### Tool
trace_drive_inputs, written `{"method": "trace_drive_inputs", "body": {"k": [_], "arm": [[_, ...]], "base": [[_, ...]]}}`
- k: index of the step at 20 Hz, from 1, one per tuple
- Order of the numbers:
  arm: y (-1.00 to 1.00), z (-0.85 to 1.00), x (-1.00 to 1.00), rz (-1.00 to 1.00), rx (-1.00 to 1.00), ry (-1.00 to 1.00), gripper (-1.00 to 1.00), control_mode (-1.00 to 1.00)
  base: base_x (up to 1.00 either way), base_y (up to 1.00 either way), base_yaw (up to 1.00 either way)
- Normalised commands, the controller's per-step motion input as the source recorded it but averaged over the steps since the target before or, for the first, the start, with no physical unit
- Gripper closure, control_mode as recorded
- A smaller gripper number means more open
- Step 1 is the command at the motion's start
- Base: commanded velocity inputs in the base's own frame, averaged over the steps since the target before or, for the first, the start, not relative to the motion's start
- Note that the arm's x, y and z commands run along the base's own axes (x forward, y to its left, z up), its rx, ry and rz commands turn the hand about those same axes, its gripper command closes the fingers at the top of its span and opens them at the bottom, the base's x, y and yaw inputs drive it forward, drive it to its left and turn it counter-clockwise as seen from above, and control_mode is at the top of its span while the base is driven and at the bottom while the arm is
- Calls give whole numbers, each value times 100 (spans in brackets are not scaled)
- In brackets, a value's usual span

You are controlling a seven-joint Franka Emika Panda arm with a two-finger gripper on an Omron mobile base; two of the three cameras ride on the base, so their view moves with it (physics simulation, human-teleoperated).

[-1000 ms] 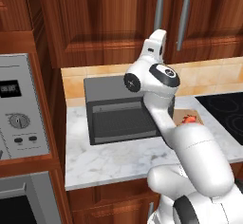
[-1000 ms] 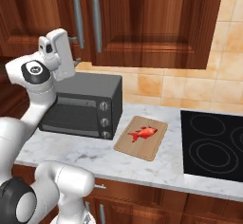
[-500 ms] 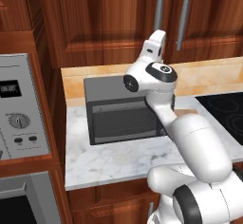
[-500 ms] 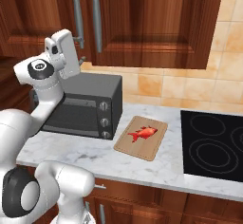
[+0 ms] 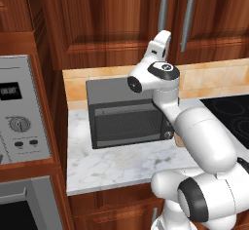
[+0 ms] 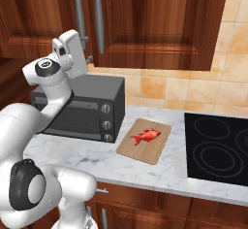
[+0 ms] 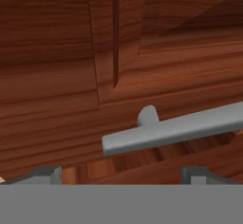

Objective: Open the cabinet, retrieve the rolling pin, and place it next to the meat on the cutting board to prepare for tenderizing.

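The cabinet [image 5: 112, 19] hangs above the counter with both doors closed. My gripper [image 6: 87, 49] is open and raised in front of the lower end of the left door's silver handle [image 6: 79, 14]. In the hand view that handle [image 7: 175, 130] lies just ahead of the gripper [image 7: 121, 173], beyond the two spread fingertips [image 7: 45, 173], and nothing is gripped. The cutting board [image 6: 144, 140] lies on the counter right of the toaster oven, with the red meat [image 6: 146, 136] on it. The rolling pin is out of view.
A grey toaster oven [image 5: 126, 112] stands on the marble counter [image 5: 112, 168] right below the gripper. A black cooktop [image 6: 218, 148] lies to the right of the board. A steel oven panel [image 5: 22, 112] stands at the far left. The second cabinet handle [image 6: 99, 22] is beside the first.
The hand has crept closer to the cabinet's left handle, and the elbow has swung across, now hiding the board in the left base view. The jaws have stayed open.
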Motion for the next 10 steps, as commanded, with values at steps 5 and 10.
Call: {"method": "trace_drive_inputs", "body": {"k": [5, 10], "arm": [[0, 0, 35, -1, 0, -1, -100, -100], [0, 0, 34, -2, 0, 0, -100, -100]], "base": [[0, 0, 0], [0, 0, 0]]}}
